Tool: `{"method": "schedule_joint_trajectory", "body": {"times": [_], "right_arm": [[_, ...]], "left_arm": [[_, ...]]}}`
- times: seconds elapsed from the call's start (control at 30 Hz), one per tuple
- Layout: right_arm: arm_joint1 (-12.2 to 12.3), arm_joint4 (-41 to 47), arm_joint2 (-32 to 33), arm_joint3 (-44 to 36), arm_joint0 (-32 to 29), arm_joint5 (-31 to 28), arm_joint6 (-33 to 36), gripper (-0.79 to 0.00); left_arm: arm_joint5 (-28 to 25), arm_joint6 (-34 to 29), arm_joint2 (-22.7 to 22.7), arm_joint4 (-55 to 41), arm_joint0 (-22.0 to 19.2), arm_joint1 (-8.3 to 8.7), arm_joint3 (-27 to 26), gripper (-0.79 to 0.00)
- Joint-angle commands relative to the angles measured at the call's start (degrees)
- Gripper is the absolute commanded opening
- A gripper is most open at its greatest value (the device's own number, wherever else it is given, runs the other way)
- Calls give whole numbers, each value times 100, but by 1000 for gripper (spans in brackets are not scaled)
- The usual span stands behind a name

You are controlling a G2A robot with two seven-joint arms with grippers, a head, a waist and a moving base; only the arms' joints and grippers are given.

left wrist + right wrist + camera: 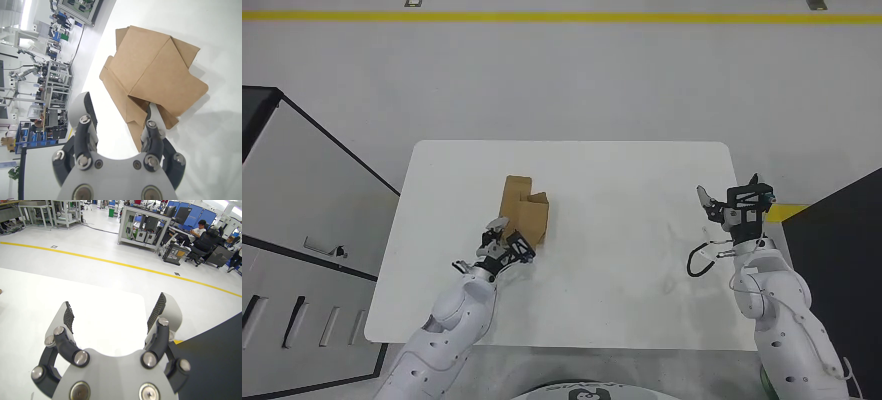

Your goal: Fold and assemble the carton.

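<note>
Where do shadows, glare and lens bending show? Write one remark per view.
Top view: the brown cardboard carton throws barely any shadow on the white table. Left wrist view: a soft grey shadow spreads beside it. Right wrist view: the table glares before the right gripper; the yellow floor line bows.

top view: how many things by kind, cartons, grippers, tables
brown cardboard carton, partly folded: 1
grippers: 2 (left gripper open at the carton, right gripper open near the table's far side edge)
white rectangular table: 1
total: 4
</note>
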Motion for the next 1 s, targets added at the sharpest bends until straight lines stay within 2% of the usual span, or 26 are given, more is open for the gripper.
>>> {"method": "schedule_joint_trajectory", "body": {"times": [0.0,0.47,0.63,0.8,0.9,0.97], "right_arm": [[0,0,0,0,0,0,0,0],[0,0,0,0,0,0,0,0],[0,0,0,0,0,0,0,0],[0,0,0,0,0,0,0,0],[0,0,0,0,0,0,0,0],[0,0,0,0,0,0,0,0]], "left_arm": [[-21,-9,12,-23,-37,-9,52,-388],[-154,46,93,-292,-231,-72,330,-459],[-126,-20,64,-645,-271,-108,414,-542],[-143,-2,72,-728,-302,-125,490,-548],[4,-61,88,-752,-306,-145,517,-628],[175,-112,82,-762,-316,-161,527,-739]]}}
